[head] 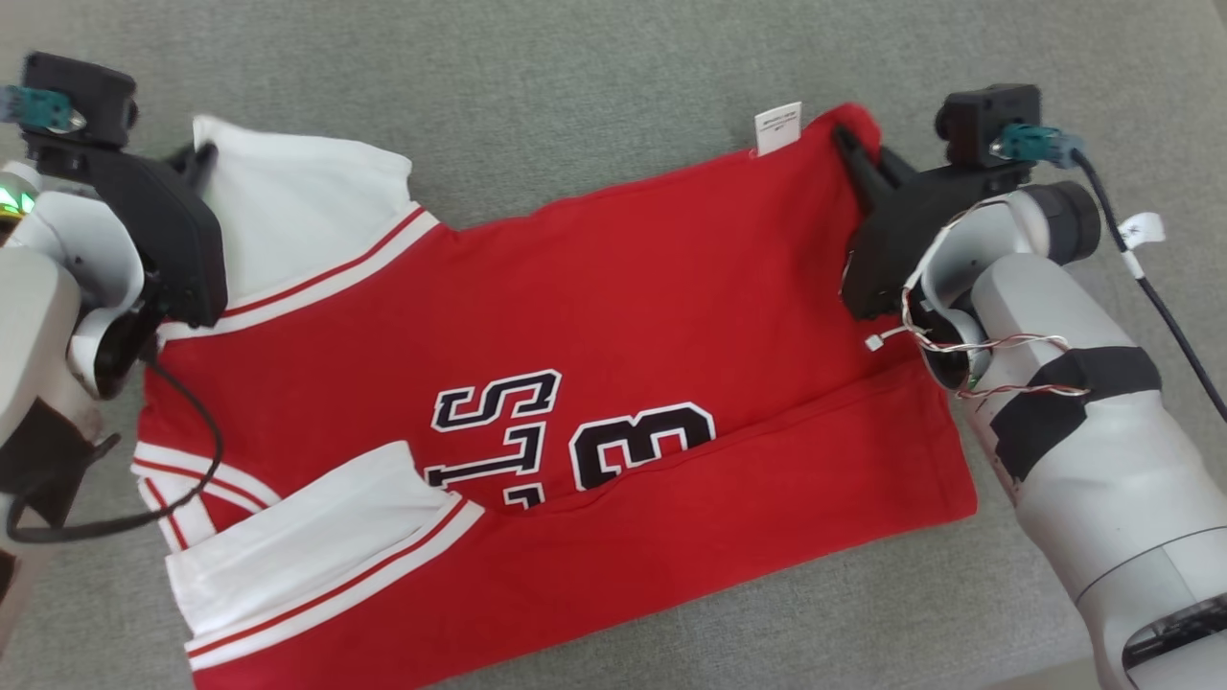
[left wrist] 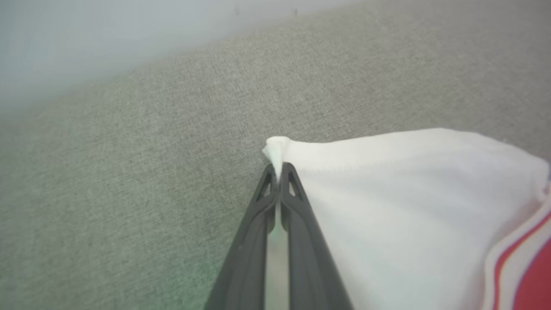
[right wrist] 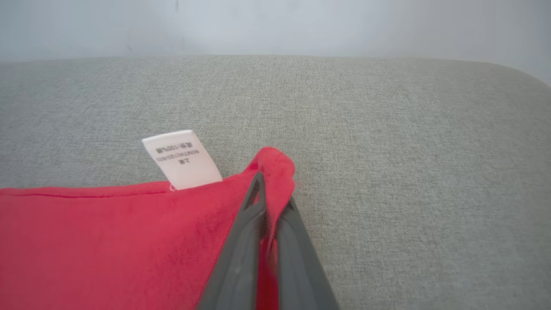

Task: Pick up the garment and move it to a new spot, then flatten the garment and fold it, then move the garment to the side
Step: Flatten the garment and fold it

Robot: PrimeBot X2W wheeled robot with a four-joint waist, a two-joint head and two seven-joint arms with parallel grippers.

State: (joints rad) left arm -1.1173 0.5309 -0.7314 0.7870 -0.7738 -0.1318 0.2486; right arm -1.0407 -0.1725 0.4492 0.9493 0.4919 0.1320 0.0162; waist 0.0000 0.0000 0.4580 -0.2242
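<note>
Grey woven upholstery served as the work surface (head: 594, 77), with a pale wall behind it in both wrist views. The red shirt (head: 594, 316) lay flat on it at the centre of the head view, its near edge folded up over part of the black-and-white print. The left pincer (head: 201, 158) was pressed together on the very tip of the far white sleeve (head: 297, 201). The right pincer (head: 848, 144) was pinching the far hem corner, just beside the white label (head: 776, 127). Risk, as judged: both grips took only a sliver of cloth, so a lift or a sideways pull could let a corner slide out. The sleeve tip looked the likelier to go, since little fabric showed past the fingers there. Uneven travel of the two arms would skew the fold line, and a fast carry could flip the near fold open. The shirt's long axis ran left–right across the head view, sleeves toward the robot's left, hem toward its right.
</note>
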